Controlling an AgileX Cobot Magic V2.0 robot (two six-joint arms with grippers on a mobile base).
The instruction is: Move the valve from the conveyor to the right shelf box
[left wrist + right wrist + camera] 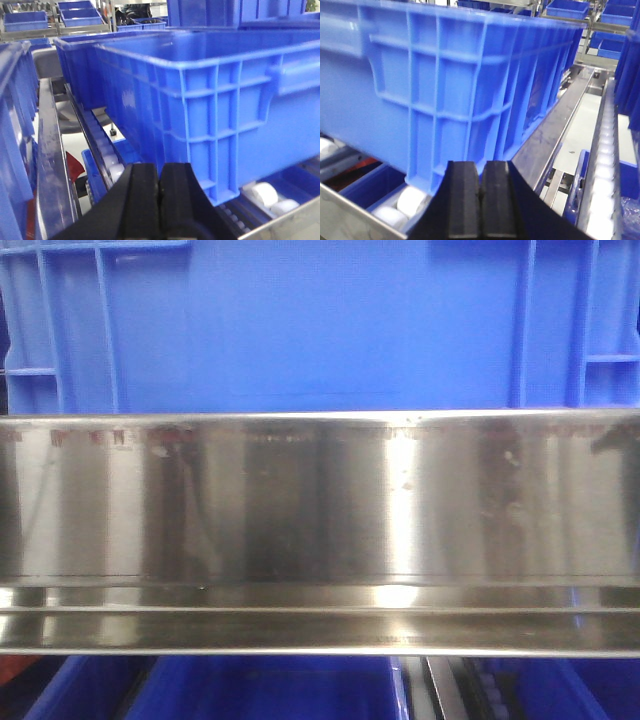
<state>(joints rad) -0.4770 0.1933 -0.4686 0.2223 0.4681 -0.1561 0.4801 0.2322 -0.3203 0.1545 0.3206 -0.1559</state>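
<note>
You have both claws pressed together and empty, left gripper (159,200) and right gripper (480,200) parked low beside the blue crate (225,115) on the white rollers (410,200), likely waiting, since no valve shows in any view.

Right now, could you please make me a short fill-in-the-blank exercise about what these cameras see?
1. The big crate on the rollers has the colour ____.
2. The left tool has its fingers pressed ____.
3. The right tool holds ____.
4. The rail in the front view is made of shiny ____.

Missing words: blue; together; nothing; metal
</note>
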